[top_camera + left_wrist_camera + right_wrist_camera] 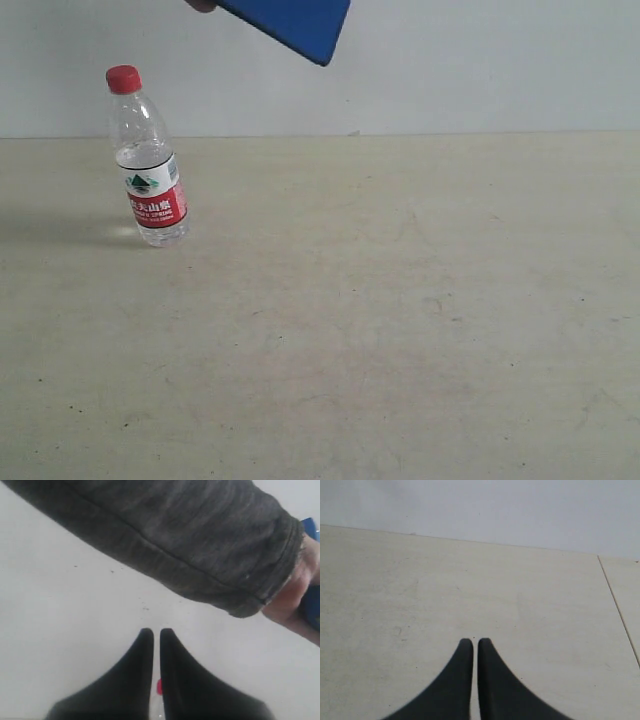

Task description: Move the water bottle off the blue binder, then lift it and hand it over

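While the water bottle (150, 170) is standing upright on the counter (400, 320), toward the far edge on the left side and with its red cap on, the blue binder (290, 25) is hanging tilted in the air above that far edge, well apart from the bottle and touching nothing on the surface. In the left wrist view a person's hand (292, 595), coming out of a grey sleeve (175, 540), is gripping the binder by one edge. The left gripper (156, 632) is held high in front of the pale wall with its two dark fingers drawn almost together and clasping nothing; a small red spot (159, 686) is showing through the slit between them, too small to identify. The right gripper (472, 642) is likewise pointing toward the far edge with its fingers pressed close and nothing between them.
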Robot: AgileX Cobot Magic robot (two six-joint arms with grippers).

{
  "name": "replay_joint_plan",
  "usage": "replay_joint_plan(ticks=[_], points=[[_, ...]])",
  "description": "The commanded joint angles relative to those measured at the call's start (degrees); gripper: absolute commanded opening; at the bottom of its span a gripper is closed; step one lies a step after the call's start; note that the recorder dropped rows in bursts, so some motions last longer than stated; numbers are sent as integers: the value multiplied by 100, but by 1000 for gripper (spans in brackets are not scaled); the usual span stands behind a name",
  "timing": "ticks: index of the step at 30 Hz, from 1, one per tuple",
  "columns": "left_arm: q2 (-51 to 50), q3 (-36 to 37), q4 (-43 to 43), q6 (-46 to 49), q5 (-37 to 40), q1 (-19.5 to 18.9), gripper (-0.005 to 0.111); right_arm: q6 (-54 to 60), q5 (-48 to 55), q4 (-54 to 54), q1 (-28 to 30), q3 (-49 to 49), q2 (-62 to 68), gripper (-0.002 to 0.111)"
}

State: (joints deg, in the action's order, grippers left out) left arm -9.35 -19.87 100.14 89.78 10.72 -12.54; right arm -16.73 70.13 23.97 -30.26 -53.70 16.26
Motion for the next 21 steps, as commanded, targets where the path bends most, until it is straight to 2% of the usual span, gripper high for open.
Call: replay_joint_plan(ticks=[1, 3, 6, 7, 9, 10, 13, 17, 21], points=[[26, -37, -20, -534, 595, -10, 4, -9, -17, 51, -11, 10, -12, 0], [17, -37, -514, -1298, 617, -10, 4, -9, -17, 51, -11, 10, -12, 0], [17, -37, -3089, -4208, 705, -10, 4, -9, -17, 51, -11, 10, -12, 0], [17, -37, -4485, -5765, 833, -10, 4, -9, -17, 51, -11, 10, -12, 0], [17, 26, -6124, -7667, 1213, -10, 4, -9, -17, 51, -11, 10, -12, 0], [17, 90, -6701, -8280, 1359, -10, 4, -9, -17, 51, -11, 10, -12, 0], [17, 275, -7602, -8632, 1371, -10, 4, -9, -17, 51, -11, 10, -12, 0], [87, 526, -7936, -8632, 1406, -10, 4, -9, -17, 51, -11, 10, -12, 0], [681, 1004, -8111, -8598, 1550, -10, 4, -9, -17, 51, -11, 10, -12, 0]])
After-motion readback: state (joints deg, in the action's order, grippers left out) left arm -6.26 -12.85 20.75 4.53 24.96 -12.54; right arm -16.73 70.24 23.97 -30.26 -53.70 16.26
